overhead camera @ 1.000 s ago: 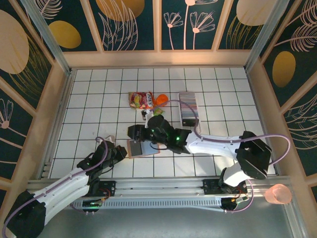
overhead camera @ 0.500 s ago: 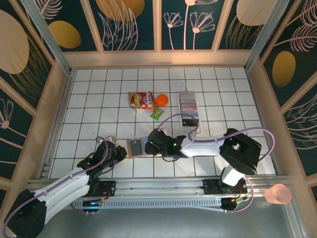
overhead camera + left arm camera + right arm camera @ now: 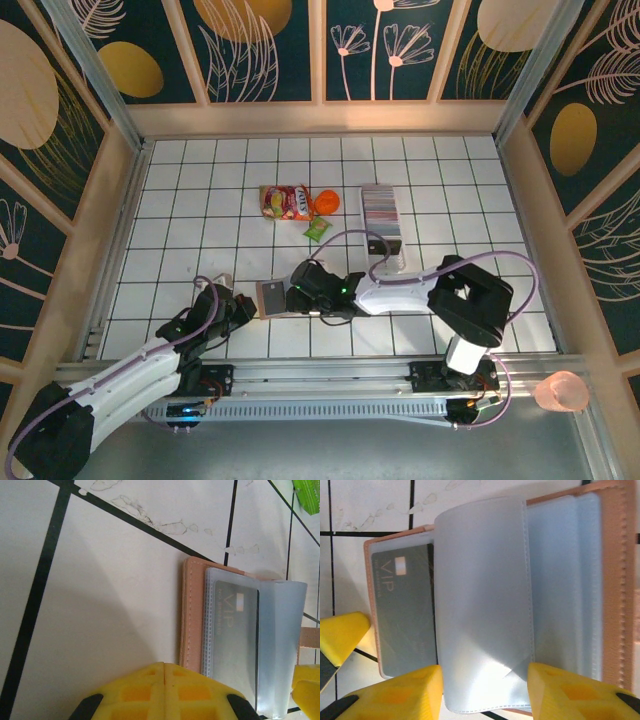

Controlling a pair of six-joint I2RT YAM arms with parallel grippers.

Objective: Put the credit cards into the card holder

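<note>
The salmon-pink card holder [image 3: 270, 297] lies open on the tiles near the front. A grey "VIP" card [image 3: 402, 615] sits in its left pocket. One clear sleeve [image 3: 480, 605] curls up from its middle. My right gripper [image 3: 485, 690] is open, its yellow fingers on either side of that sleeve's lower edge. My left gripper [image 3: 164, 690] is shut and empty, its tips at the holder's [image 3: 191, 615] near corner. The credit cards [image 3: 381, 208] stand as a striped row at the back right.
The cards stand in a long white tray [image 3: 386, 243]. Snack packets lie behind the holder: a red one [image 3: 284, 202], an orange one [image 3: 326, 200] and a green one [image 3: 317, 229]. A pink cup [image 3: 562, 392] sits off the table at the right.
My right gripper has come nearer and lower, from behind the holder to right over its open pockets, and its jaws have widened a little. The left arm has stayed put.
</note>
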